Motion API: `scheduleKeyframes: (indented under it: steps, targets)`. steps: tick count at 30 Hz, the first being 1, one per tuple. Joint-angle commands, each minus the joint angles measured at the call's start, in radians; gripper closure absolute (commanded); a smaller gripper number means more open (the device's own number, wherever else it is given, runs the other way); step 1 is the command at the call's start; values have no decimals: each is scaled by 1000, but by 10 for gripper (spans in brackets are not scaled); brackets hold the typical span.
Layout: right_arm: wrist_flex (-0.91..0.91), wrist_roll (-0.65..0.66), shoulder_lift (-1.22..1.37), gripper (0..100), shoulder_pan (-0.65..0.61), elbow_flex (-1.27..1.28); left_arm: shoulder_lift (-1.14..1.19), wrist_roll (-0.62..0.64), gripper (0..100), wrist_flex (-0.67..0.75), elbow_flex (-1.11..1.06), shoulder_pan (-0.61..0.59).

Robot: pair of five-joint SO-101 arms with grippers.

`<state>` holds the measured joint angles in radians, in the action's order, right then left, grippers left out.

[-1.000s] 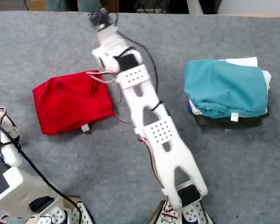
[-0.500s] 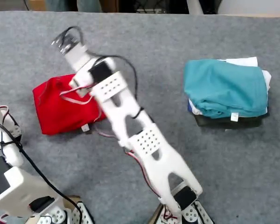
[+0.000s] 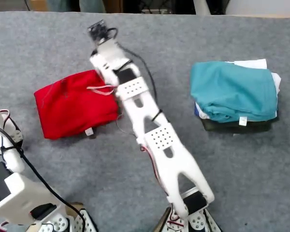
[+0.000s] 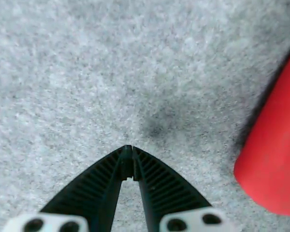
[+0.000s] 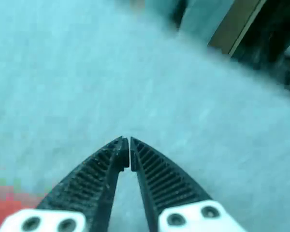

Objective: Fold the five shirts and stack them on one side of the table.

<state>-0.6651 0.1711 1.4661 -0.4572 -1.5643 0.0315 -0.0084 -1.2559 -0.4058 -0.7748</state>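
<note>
Folded red shirt [image 3: 70, 108] lies well apart from the shirt stack [image 3: 232, 92]. My right gripper [image 5: 126, 151] is clenched and empty, likewise well apart from it. Left gripper [image 4: 128, 160] is clenched too. Risk I see: a single-edge pinch unfolds the shirt in transit.

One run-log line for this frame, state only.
red shirt: folded, apart from stack | stack: teal on top | left hand: shut, empty | right hand: shut, empty

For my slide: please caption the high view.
Right arm extended by the folded red shirt; teal-topped stack sits apart.
</note>
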Motion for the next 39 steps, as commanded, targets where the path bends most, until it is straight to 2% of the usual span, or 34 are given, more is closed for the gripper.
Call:
scheduleKeyframes:
  steps: [1, 4, 9, 12, 14, 16, 17, 20, 26, 29, 34, 39]
  targets:
    - [-80, 5, -64, 984, 11, -114, -49, 8, 971, 8, 2, 5]
    - [-226, 3, -166, 984, 2, -104, -49, 8, 971, 9, 5, 8]
    - [-704, -17, -369, 982, -55, -107, -49, 8, 971, 41, 39, 50]
    - [-959, -137, -464, 957, -86, -102, -38, 3, 971, 95, 124, 134]
    - [-1096, -247, -483, 871, -115, -102, -34, 9, 967, 152, 177, 191]
    - [-1105, -384, -489, 763, -124, -84, -6, 21, 970, 242, 216, 213]
    - [-1106, -443, -492, 714, -121, -70, 18, 69, 970, 275, 234, 206]
    - [-1103, -585, -495, 627, -164, 7, 87, 252, 968, 235, 320, 171]
    - [-1102, -905, -493, 538, -186, 262, 222, 232, 970, 106, 447, 124]
    - [-1063, -996, -473, 482, -206, 358, 272, 232, 970, 87, 486, 84]
    - [-973, -1039, -398, 501, -244, 380, 316, 218, 970, 44, 532, 50]
    - [-907, -1094, -295, 613, -259, 380, 321, 206, 970, 9, 535, 50]
